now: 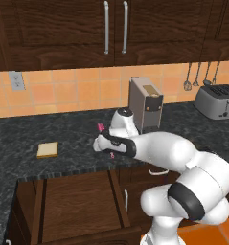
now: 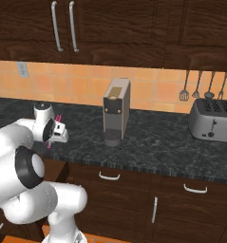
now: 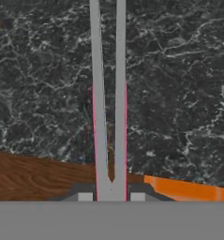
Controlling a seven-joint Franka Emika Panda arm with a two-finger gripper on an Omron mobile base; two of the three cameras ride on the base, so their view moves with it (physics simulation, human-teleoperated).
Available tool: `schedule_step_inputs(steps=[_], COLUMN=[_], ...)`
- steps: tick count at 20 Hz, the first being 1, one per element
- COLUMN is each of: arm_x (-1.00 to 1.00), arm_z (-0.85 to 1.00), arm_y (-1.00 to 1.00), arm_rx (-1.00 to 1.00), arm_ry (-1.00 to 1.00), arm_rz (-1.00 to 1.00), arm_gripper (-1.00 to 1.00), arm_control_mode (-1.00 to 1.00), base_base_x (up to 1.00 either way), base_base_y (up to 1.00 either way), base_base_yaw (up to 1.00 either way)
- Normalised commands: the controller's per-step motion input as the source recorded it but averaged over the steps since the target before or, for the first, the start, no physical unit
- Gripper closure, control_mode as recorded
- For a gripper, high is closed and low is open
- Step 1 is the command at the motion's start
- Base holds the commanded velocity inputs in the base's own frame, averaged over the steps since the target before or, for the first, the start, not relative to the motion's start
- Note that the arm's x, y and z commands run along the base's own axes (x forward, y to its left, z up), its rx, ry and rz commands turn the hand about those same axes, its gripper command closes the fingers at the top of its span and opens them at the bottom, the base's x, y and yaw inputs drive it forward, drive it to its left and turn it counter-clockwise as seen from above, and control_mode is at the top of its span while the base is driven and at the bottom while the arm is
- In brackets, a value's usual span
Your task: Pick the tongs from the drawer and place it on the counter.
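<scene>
My gripper [image 1: 105, 142] is shut on the tongs [image 1: 100, 128], a thin pink utensil whose ends stick out above and below the hand. It hangs just over the front part of the dark speckled counter [image 1: 63, 127]. From the right, the gripper [image 2: 58, 131] and the tongs [image 2: 59, 117] show left of the coffee machine. In the hand view the tongs [image 3: 98, 93] run as two grey, pink-edged arms up over the counter [image 3: 179, 84]. The drawer [image 1: 77, 201] stands pulled open below the counter's edge, its plain wood bottom bare.
A tan bread slice [image 1: 47, 150] lies on the counter to the left of the hand. A coffee machine [image 1: 146, 103] stands close behind and to the right of it. A toaster [image 1: 216, 100] sits far right, with utensils hanging on the wall above it.
</scene>
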Motion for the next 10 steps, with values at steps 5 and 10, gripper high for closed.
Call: schedule_step_inputs(steps=[5, 10], arm_x=[0.47, 0.24], arm_z=[-0.32, -0.53], arm_y=[-0.22, -0.32], arm_rx=[-0.03, 0.0], arm_ry=[0.0, -0.01], arm_rz=[-0.06, 0.0], arm_gripper=[1.0, 1.0], arm_control_mode=[-1.0, -1.0], base_base_x=[0.0, 0.0], base_base_y=[0.0, 0.0], base_base_yaw=[0.0, 0.0])
